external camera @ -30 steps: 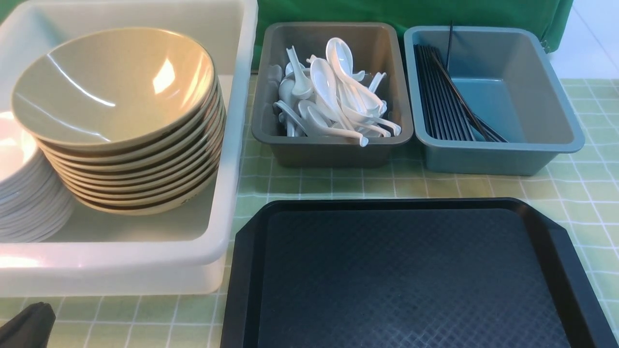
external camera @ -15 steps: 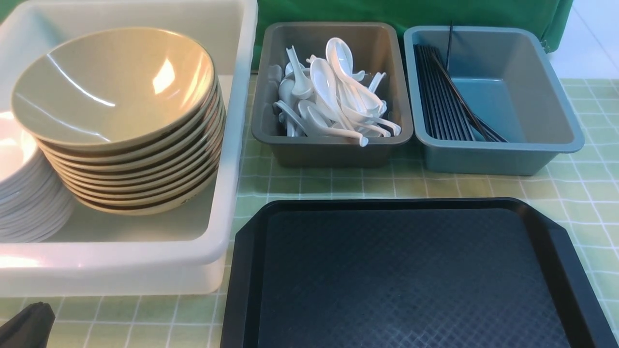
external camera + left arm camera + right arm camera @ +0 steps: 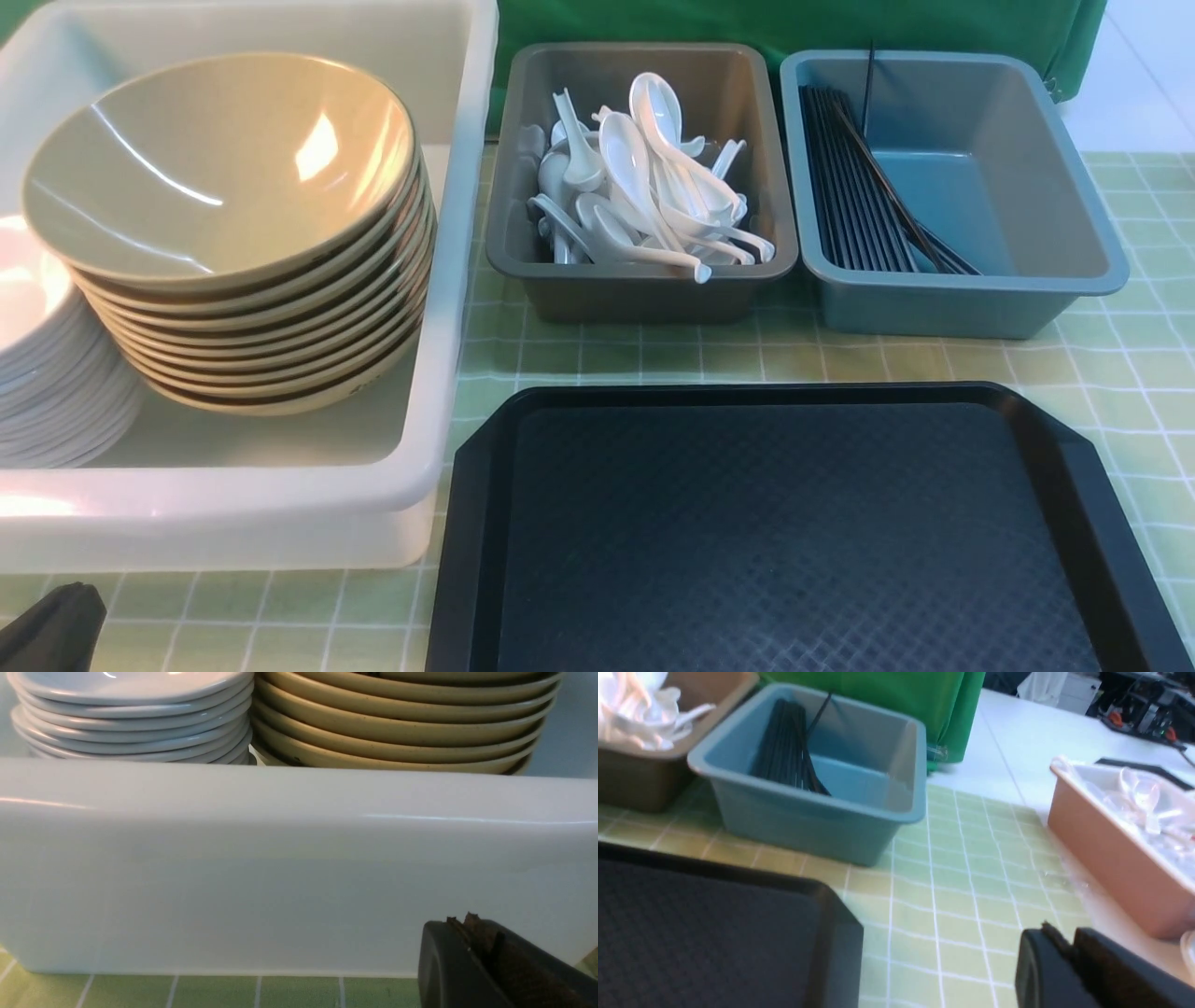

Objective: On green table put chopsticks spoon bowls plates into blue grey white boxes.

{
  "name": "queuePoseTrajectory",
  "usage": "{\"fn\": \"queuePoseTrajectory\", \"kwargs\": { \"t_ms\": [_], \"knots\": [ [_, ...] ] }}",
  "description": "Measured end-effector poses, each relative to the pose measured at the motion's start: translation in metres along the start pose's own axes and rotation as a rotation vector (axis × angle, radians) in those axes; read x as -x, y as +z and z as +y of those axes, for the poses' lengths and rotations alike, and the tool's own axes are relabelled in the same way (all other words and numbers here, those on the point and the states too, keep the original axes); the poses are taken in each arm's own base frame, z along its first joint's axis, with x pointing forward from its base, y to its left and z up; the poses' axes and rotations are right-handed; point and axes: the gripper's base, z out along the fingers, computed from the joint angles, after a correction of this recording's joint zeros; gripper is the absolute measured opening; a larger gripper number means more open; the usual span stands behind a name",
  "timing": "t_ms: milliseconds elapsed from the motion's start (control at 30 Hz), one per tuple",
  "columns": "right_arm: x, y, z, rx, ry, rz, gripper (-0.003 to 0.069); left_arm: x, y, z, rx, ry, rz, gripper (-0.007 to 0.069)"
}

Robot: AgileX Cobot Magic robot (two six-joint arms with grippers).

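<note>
The white box point(image 3: 439, 280) at the left holds a stack of beige bowls point(image 3: 233, 233) and a stack of white plates point(image 3: 37, 373). White spoons point(image 3: 644, 177) fill the grey box point(image 3: 644, 289). Black chopsticks point(image 3: 859, 187) lie in the blue box point(image 3: 971, 299). My left gripper point(image 3: 467, 926) is shut and empty, low over the green table just in front of the white box's wall point(image 3: 280, 868). My right gripper point(image 3: 1064, 938) is shut on nothing, above the table to the right of the blue box point(image 3: 808, 807); it is outside the front view.
A black tray point(image 3: 794, 532) with nothing on it lies at the table's front centre. A pink box point(image 3: 1111, 858) with clear plastic cutlery stands at the table's right edge, close to my right gripper. Green cloth point(image 3: 794, 23) hangs behind the boxes.
</note>
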Motion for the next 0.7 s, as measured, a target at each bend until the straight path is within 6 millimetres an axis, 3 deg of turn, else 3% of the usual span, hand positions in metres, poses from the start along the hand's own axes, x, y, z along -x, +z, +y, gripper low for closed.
{"fn": "queuePoseTrajectory", "kwargs": {
  "t_ms": [333,700],
  "knots": [
    [-0.065,0.029,0.014,0.036,0.054,0.151,0.0101,0.000,0.000,0.000,0.000,0.000,-0.001,-0.0001],
    [-0.064,0.030,0.015,0.050,0.081,0.115,0.0111,0.000,0.000,0.000,0.000,0.001,-0.001,-0.0001]
  ]
}}
